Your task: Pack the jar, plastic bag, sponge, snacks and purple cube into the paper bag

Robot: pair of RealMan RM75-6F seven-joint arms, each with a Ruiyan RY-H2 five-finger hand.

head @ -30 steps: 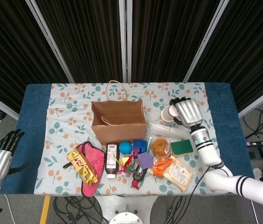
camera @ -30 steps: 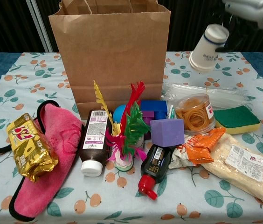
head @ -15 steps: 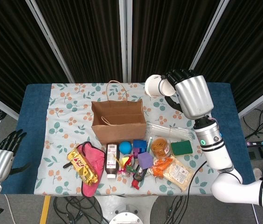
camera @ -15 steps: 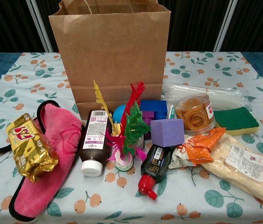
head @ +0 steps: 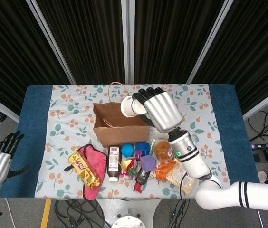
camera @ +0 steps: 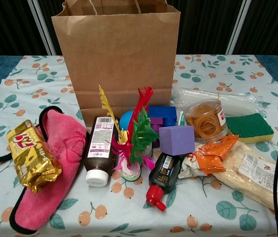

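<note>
A white cylindrical jar (head: 130, 106) is held in the right hand (head: 157, 108), with the dark fingers (head: 146, 93) clamped round it, above the open top of the paper bag (head: 120, 122). The bag is a stiff brown rectangle standing upright on the floral cloth of the surface (camera: 20, 79). The left hand (head: 0, 159) is seen off the surface's left edge, its fingers straight, close together and holding nothing.

In front of the bag a matte purple cube (camera: 176, 140) is set, with a clear round tub (camera: 205, 118) of rubber bands just to its right. Behind the tub a crinkled clear plastic bag (camera: 227, 101) is laid flat. A green and yellow rectangular sponge (camera: 249, 127) is placed right of the tub. A crumpled orange snack packet (camera: 213, 152) is resting partly on a flat clear pack (camera: 255, 177) of pale snacks. At the left a shiny gold wrapper (camera: 31, 155) is lying on a fluffy pink cloth (camera: 55, 168). Two dark bottles (camera: 101, 148) and a feathered shuttlecock (camera: 131, 143) are found in the middle
</note>
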